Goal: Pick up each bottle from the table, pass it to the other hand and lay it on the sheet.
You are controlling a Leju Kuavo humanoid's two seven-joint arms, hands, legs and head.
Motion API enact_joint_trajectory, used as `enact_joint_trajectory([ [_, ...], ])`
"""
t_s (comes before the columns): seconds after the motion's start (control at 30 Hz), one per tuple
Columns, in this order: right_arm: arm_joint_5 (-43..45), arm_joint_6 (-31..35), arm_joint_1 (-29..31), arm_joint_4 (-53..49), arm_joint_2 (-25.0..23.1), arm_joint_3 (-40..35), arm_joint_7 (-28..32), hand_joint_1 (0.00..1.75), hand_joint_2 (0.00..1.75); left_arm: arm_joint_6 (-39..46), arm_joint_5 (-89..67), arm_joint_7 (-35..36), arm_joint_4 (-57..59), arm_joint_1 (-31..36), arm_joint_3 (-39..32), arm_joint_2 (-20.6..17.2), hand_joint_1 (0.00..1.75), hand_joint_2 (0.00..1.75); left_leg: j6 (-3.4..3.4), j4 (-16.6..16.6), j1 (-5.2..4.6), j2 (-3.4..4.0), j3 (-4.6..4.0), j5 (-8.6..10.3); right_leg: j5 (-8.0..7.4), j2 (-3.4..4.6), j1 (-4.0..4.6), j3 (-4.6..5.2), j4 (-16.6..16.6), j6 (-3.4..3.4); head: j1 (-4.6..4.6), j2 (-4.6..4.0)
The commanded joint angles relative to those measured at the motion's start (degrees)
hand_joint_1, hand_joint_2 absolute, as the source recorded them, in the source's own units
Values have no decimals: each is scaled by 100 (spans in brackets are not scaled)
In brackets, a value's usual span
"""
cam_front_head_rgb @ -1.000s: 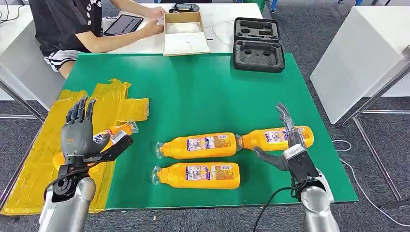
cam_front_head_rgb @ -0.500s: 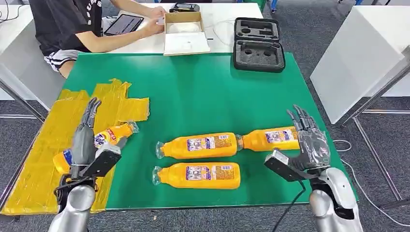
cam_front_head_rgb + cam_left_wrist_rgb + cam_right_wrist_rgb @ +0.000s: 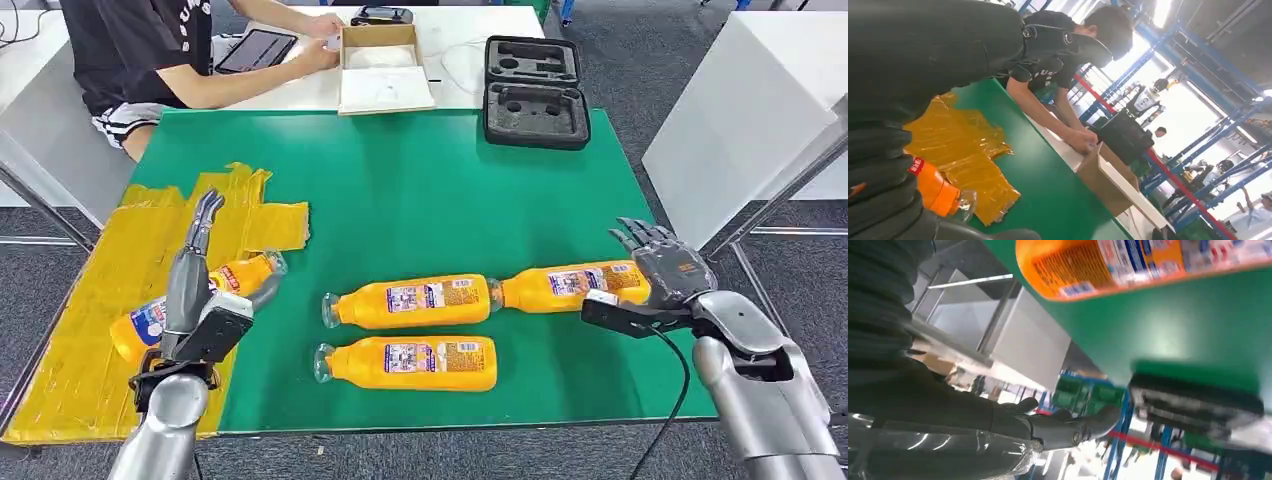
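Note:
One orange bottle (image 3: 243, 273) lies on the yellow sheet (image 3: 105, 270), partly hidden behind my left hand (image 3: 192, 295). That hand stands edge-on over it, fingers straight and apart, holding nothing. The left wrist view shows the bottle's neck (image 3: 934, 192) beside my dark fingers. Three more orange bottles lie on the green table (image 3: 430, 200): a middle one (image 3: 415, 302), a near one (image 3: 410, 363) and a right one (image 3: 560, 286). My right hand (image 3: 660, 275) hovers spread at the right bottle's base, fingers apart. That bottle's base (image 3: 1128, 265) appears in the right wrist view.
A person (image 3: 150, 50) sits at the far left by a white table with a tablet (image 3: 255, 50) and a cardboard box (image 3: 380, 70). A black foam case (image 3: 535, 95) lies at the green table's far edge. A white bench (image 3: 740, 110) stands to the right.
My right hand has swung right and turned palm down over the right bottle's base. My left hand has turned edge-on and shifted to the right above the bottle on the sheet.

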State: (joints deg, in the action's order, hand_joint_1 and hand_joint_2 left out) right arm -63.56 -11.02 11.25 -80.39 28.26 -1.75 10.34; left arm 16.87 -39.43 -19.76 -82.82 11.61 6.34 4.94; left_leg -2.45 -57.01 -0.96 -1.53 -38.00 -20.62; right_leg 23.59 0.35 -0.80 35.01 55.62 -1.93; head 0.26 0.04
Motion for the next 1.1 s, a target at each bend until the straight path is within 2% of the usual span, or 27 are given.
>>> enact_joint_trajectory([
  [0.03, 153, -366, 1097, 1716, 325, -964, -7, 0, 175, 22, 189, -59, 703, 422, 54, 26, 0, 175, 13, -1, 5, 20, 23, -10, 3, 10, 6, -23, -7, 5, 0, 0],
  [0.27, 207, -759, 1674, 2520, 329, -1627, 116, 0, 175, 134, 395, -223, 1299, 735, 155, 40, 0, 175, 21, -3, 7, 20, 37, -16, 10, 6, 9, -39, -6, 9, 0, 0],
  [0.4, 313, -899, 2201, 3491, 167, -2034, 232, 0, 175, 169, 466, -242, 1575, 942, 242, 88, 0, 175, 14, -1, 5, 20, 23, -9, 2, 11, 6, -23, -6, 5, 0, 0],
  [0.7, 361, -734, 2087, 4123, -249, -2378, 269, 0, 175, 207, 537, -265, 1743, 1051, 366, 103, 0, 175, 12, 0, 7, 14, 23, -8, 3, 5, 8, -27, -9, 6, 0, 0],
  [1.03, 215, -351, 2241, 4819, -595, -2724, 103, 0, 175, 395, 603, -252, 1822, 975, 343, 92, 0, 175, 13, 2, 14, 17, 33, -7, 2, 3, 14, -33, -13, 5, 2, 0],
  [1.07, 203, -318, 2224, 4843, -628, -2742, 105, 49, 175, 390, 603, -251, 1808, 956, 336, 82, 0, 175, 21, 0, 18, 29, 50, -15, 6, 8, 19, -52, -16, 9, 2, 0],
  [1.1, 186, -259, 2198, 4877, -675, -2770, 90, 169, 175, 399, 597, -248, 1792, 937, 315, 83, 0, 175, 17, 3, 17, 27, 47, -11, 2, 8, 17, -46, -16, 7, 2, 0],
])
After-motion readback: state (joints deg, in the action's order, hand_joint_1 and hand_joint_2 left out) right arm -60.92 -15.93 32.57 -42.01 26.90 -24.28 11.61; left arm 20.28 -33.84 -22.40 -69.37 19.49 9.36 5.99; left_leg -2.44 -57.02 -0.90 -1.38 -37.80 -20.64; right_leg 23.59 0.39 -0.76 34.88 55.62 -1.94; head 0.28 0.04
